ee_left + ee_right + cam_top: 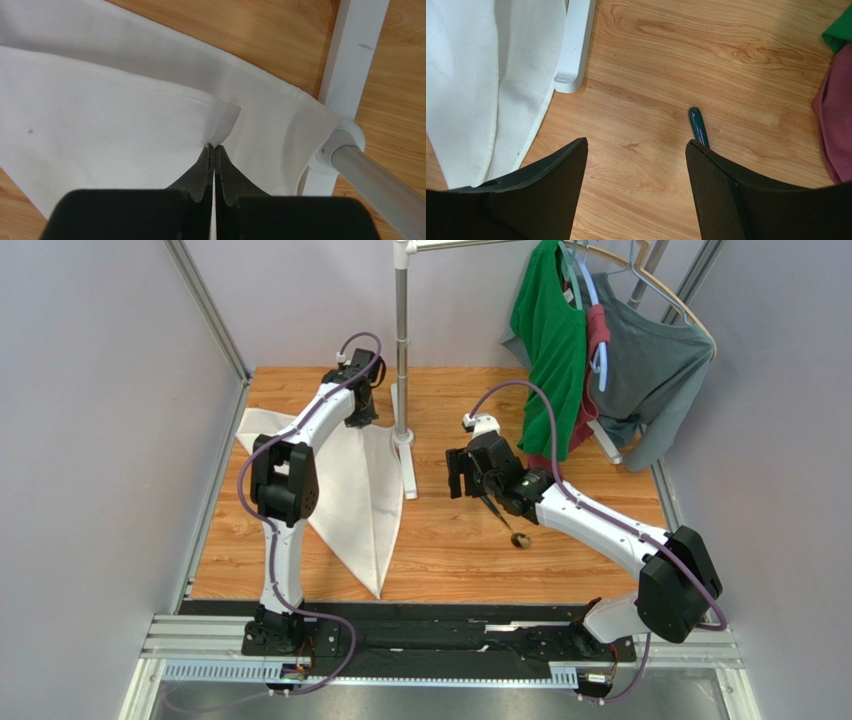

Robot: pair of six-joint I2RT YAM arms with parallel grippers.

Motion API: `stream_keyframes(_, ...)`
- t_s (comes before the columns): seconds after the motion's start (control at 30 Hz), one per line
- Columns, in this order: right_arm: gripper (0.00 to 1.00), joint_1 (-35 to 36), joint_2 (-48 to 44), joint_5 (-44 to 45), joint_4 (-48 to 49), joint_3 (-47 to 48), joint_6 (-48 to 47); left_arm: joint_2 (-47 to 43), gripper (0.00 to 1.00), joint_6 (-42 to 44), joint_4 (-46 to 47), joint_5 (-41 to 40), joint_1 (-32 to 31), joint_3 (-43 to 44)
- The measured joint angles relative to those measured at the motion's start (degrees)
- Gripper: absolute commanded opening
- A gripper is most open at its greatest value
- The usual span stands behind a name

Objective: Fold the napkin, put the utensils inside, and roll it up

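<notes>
The white napkin (pixel 345 490) lies on the left part of the bench (pixel 450 560), folded to a long triangle with its tip toward the near edge. The left pincer (pixel 214 150) is at the napkin's far side, clenched on a small turned-up corner of the upper layer; its jaws are pressed together with the cloth between the tips. Next to that corner stands the white stand (pixel 402 350), and the napkin's edge seems to touch its foot, though the view does not make this sure. The right pincer (pixel 637 144) hangs over bare wood to the right of the stand, released and holding nothing, jaws wide apart. The spoon (pixel 508 524) lies flat on the bench just beside it, on its right, with the bowl toward the near edge, well apart from the napkin. A green shirt (pixel 550 340) hangs at the far right.
</notes>
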Motion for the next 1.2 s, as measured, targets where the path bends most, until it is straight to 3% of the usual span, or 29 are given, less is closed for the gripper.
stream_keyframes(0.4, 0.77, -0.72, -0.37, 0.00, -0.46, -0.42, 0.85, 7.58, 0.00, -0.02, -2.51, 2.49, -1.20, 11.63)
stream_keyframes(0.8, 0.77, -1.03, -0.37, -0.02, -0.44, -0.42, 0.87, 11.67, 0.01, -0.61, -1.99, 6.91, -2.14, 15.47)
stream_keyframes(0.87, 0.77, -1.03, -0.37, -0.02, -0.44, -0.42, 0.90, 12.41, 0.20, -0.59, -1.70, 7.37, -2.29, 15.74)
stream_keyframes(0.9, 0.77, -1.03, -0.37, -0.02, -0.44, -0.42, 0.90, 12.79, 0.37, -0.55, -1.64, 7.56, -2.34, 16.00)
stream_keyframes(0.93, 0.77, -1.05, -0.37, -0.04, -0.46, -0.42, 0.90, 13.03, 0.60, -0.39, -1.46, 7.63, -2.38, 16.00)
stream_keyframes(1.0, 0.77, -1.07, -0.37, -0.07, -0.46, -0.42, 0.90, 13.09, 0.87, 0.11, -1.44, 7.48, -2.40, 16.00)
stream_keyframes(1.03, 0.77, -1.07, -0.37, -0.07, -0.46, -0.42, 0.90, 12.83, 0.95, 0.66, -1.42, 6.82, -2.38, 15.82)
stream_keyframes(1.2, 0.77, -1.09, -0.39, -0.50, -0.42, -0.44, 0.92, 2.58, 0.96, 1.03, 2.25, 3.50, -1.55, 1.75)
